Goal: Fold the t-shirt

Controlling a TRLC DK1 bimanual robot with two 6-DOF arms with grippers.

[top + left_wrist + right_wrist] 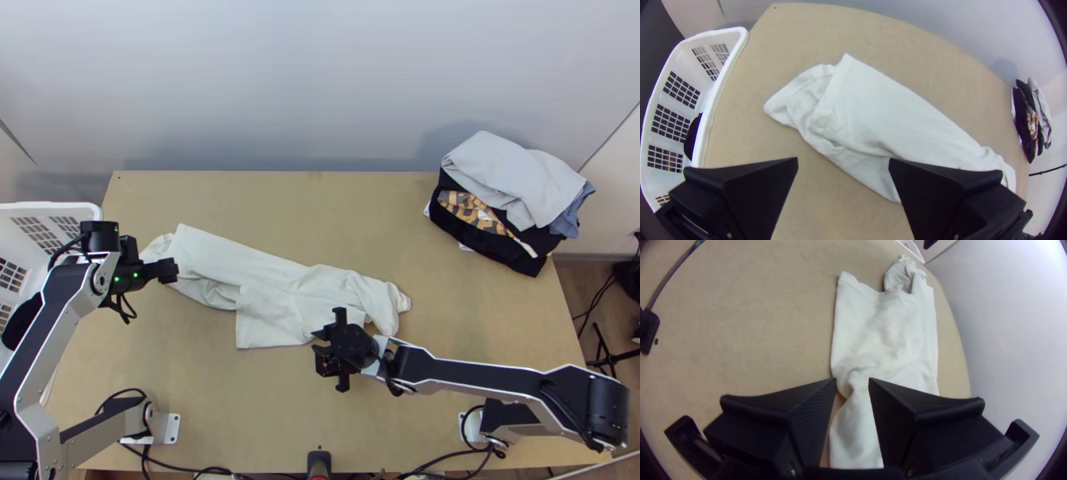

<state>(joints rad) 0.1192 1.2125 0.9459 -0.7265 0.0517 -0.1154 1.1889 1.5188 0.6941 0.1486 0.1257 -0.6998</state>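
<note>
The white t-shirt (272, 284) lies bunched and folded over itself, stretched slantwise across the middle of the table. Above its left end is my left gripper (166, 270); in the left wrist view the left gripper (843, 162) stands wide open, with table and cloth (889, 115) visible between its fingers. My right gripper (322, 344) is at the shirt's near edge, toward its right part. Seen from the right wrist, the right gripper (852, 381) is open too, less widely, with the shirt (889, 329) beyond and below its fingers.
A pile of clothes (512, 192), grey on top with black and patterned cloth beneath, sits at the table's back right corner. A white basket (56, 210) with something black inside stands at the left edge. Cables (192, 470) run along the near edge.
</note>
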